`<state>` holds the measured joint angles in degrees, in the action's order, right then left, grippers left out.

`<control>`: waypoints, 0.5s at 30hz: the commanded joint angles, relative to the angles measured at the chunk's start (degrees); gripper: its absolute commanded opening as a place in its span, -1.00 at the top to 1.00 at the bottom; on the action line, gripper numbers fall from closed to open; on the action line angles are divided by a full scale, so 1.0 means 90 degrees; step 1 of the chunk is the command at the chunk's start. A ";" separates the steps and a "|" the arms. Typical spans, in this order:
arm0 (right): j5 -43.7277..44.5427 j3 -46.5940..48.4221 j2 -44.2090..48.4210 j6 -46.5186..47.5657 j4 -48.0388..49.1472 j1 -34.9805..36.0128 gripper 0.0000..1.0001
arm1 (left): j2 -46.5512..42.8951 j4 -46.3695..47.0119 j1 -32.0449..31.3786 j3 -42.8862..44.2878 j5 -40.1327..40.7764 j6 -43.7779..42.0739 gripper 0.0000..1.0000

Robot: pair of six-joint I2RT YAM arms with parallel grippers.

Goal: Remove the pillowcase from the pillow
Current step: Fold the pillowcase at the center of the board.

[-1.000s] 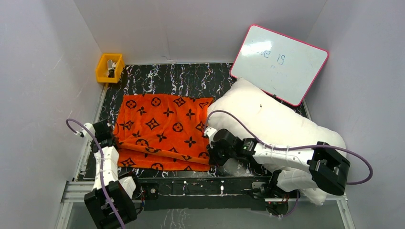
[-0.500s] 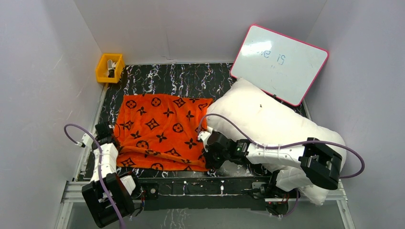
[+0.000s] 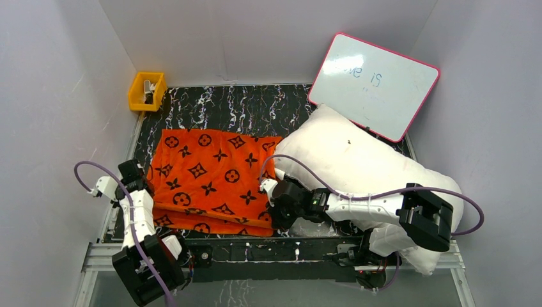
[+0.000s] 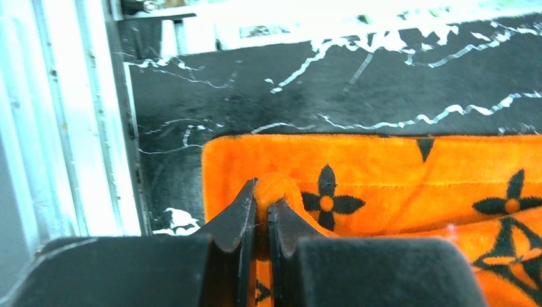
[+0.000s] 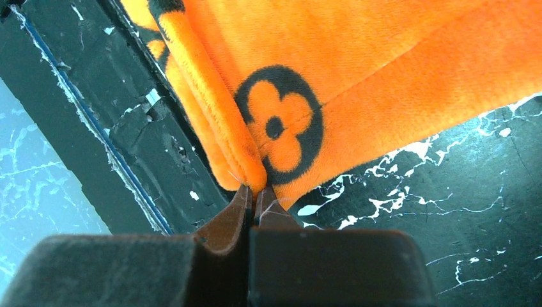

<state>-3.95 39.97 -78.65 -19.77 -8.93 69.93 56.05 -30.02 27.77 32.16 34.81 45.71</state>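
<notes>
Two closed tools each pinch a near corner of the pillowcase.

Top external view: the pillowcase (image 3: 211,173) lies flat on the bench (image 3: 230,105). It appears fully off the pillow (image 3: 358,160), which rests to its right against the whiteboard (image 3: 374,83); whether their edges touch cannot be told. The left tool (image 3: 142,184) is at the left near corner, its arm folded upright over its base. The right tool (image 3: 275,217) is at the right near corner, its arm stretched low and leftward in front of the pillow. The step appears to be drawing the case clear. To do it well, both arms should move together, with the hem taut and low.

Left wrist view: the left tool (image 4: 262,211) is clamped narrowly on a fold of orange fleece.

Right wrist view: the right tool (image 5: 254,201) nips the rolled hem, a shallow grip that could slip.
</notes>
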 commanded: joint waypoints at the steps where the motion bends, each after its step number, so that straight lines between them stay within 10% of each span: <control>1: 0.0234 0.0152 0.0193 -0.0049 -0.0191 0.0042 1.00 | -0.0003 -0.0045 0.0579 0.0132 0.0649 -0.0250 1.00; 15: -0.0050 -0.0044 0.0308 -0.0024 -0.0072 0.0042 0.84 | 0.0044 -0.0432 0.1162 -0.0071 0.0721 0.0633 0.90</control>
<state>-3.42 39.53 -76.79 -20.82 -8.84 69.95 56.75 -32.56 36.75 31.48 36.64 48.10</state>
